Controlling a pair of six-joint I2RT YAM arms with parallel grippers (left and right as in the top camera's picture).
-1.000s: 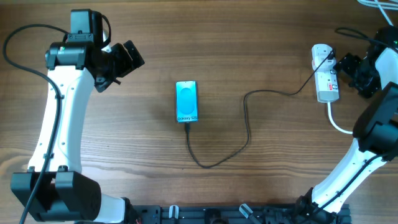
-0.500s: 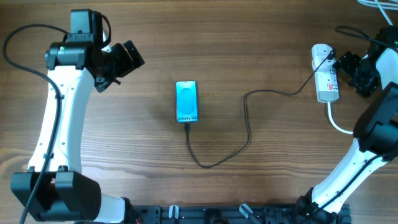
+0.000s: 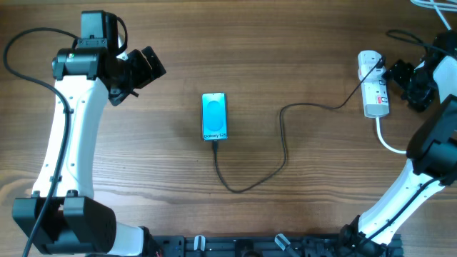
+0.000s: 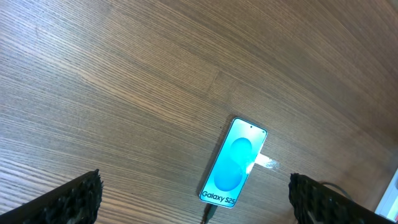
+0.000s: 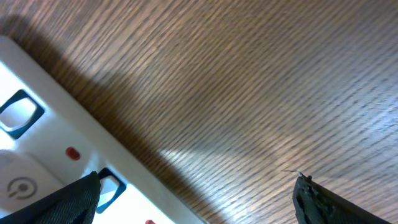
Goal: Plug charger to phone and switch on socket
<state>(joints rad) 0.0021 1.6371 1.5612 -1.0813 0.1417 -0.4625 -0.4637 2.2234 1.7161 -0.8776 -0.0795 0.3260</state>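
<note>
The phone (image 3: pixel 214 116) lies flat mid-table with its cyan screen lit, and shows in the left wrist view as the phone (image 4: pixel 234 162). The thin black charger (image 3: pixel 283 135) runs from the phone's near short edge, loops across the wood and ends in a plug at the far end of the socket (image 3: pixel 376 96). Its cable (image 4: pixel 207 216) meets the phone's lower edge. My left gripper (image 3: pixel 148 66) hangs open, up and left of the phone. My right gripper (image 3: pixel 401 78) is open just right of the socket (image 5: pixel 37 168), one finger (image 5: pixel 71 199) over its edge.
A thick white cord (image 3: pixel 385 139) leaves the socket's near end and curves toward the right arm's base. On the socket a blue-rimmed rocker switch (image 5: pixel 18 112) and a red dot (image 5: pixel 73 152) show. The left arm's black cable (image 3: pixel 28 64) arcs along the left side.
The right gripper has barely moved beside the socket. The left arm, phone and charger have not moved.
</note>
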